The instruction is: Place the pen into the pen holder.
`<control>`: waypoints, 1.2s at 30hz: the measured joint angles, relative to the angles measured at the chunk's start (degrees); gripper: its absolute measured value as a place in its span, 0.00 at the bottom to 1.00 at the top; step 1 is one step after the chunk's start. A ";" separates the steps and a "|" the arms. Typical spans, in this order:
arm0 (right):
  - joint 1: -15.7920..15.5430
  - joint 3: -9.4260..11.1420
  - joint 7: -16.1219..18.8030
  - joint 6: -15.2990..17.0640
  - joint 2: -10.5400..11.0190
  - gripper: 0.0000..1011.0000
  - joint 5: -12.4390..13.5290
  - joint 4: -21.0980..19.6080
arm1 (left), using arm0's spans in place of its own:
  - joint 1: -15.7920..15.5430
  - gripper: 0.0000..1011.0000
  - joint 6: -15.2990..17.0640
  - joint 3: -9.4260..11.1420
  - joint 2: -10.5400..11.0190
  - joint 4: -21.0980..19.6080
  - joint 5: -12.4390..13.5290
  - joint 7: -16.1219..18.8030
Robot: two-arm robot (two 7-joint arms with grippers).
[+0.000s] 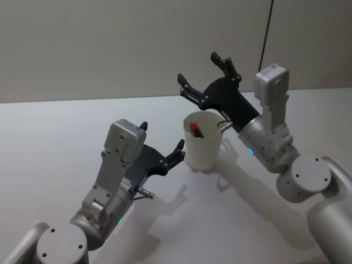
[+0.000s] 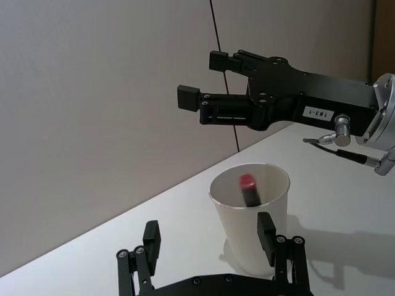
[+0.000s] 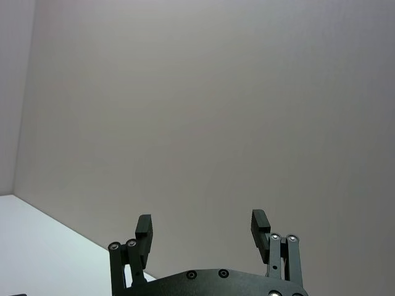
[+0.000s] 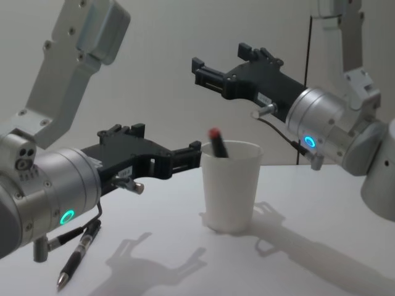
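Though tapered, white pen holder [image 1: 202,151] (upright)

The pen holder [image 1: 202,144] — a plain white paper cup, tapered, with a rolled rim — stands upright just beyond the left gripper's [image 1: 162,137] spread fingertips, close by one; the pen [image 1: 196,130], dark with a red end, leans inside it, the red tip poking just over the rim, below the right gripper's [image 1: 204,74] parted fingers.

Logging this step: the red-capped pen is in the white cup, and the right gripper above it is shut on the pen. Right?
No. The right gripper above the white cup is open and empty, clear of the red-capped pen in it; the chest view shows this.
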 joint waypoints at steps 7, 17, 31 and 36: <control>-1.85 0.28 -0.73 3.73 1.04 0.99 -0.03 -4.02 | 0.00 0.99 0.00 0.00 0.00 0.00 0.00 0.00; -6.42 1.36 -1.72 11.60 4.15 0.99 1.03 -13.03 | 0.00 0.99 0.00 0.00 0.00 0.00 0.00 0.00; -14.11 3.26 -3.72 20.45 9.73 0.99 2.73 -25.68 | 0.00 0.99 0.00 0.00 0.00 0.00 0.00 0.00; -16.29 3.88 -4.45 22.60 11.37 0.99 3.35 -28.60 | 0.00 0.99 0.00 0.00 0.00 0.00 0.00 0.00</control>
